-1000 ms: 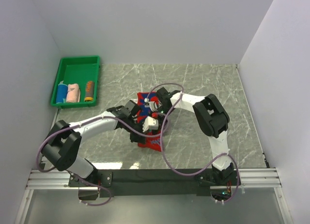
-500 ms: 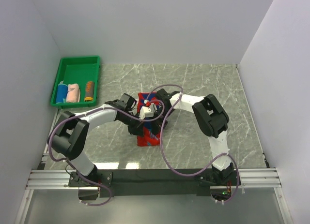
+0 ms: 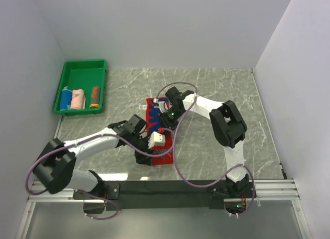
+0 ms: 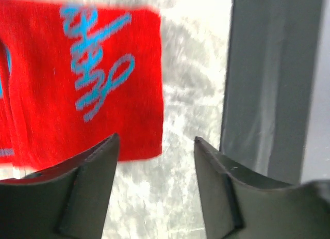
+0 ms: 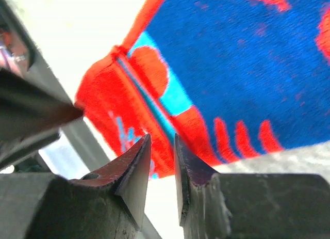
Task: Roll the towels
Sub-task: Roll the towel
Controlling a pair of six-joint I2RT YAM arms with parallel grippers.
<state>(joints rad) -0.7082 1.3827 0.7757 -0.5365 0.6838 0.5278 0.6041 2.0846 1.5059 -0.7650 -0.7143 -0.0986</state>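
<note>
- Red-and-blue patterned towel: we find it lying on the worktop about midway between the left and right edges. It is spread out and not rolled, with its length running from the middle towards the near edge. The red end with pale blue lettering is the end nearer the near edge.
- Left fingers: we note them well apart, with nothing between them. They are poised over the near end of the patterned towel. In the left wrist view the corner of that red end sits just above the gap, and bare worktop shows between the tips.
- Right fingers: we note them parted by only a narrow slit, and we see nothing gripped in it. They stand over the middle of the same towel. Its blue field and a red hem lie just beyond the tips in the right wrist view.
- Green tray: it stands at the far left corner of the worktop, well apart from both arms.
- Blue towel, pale pink towel and orange towel: we count three rolls in the tray. They lie side by side along its near end, the blue one leftmost and the orange one rightmost.
</note>
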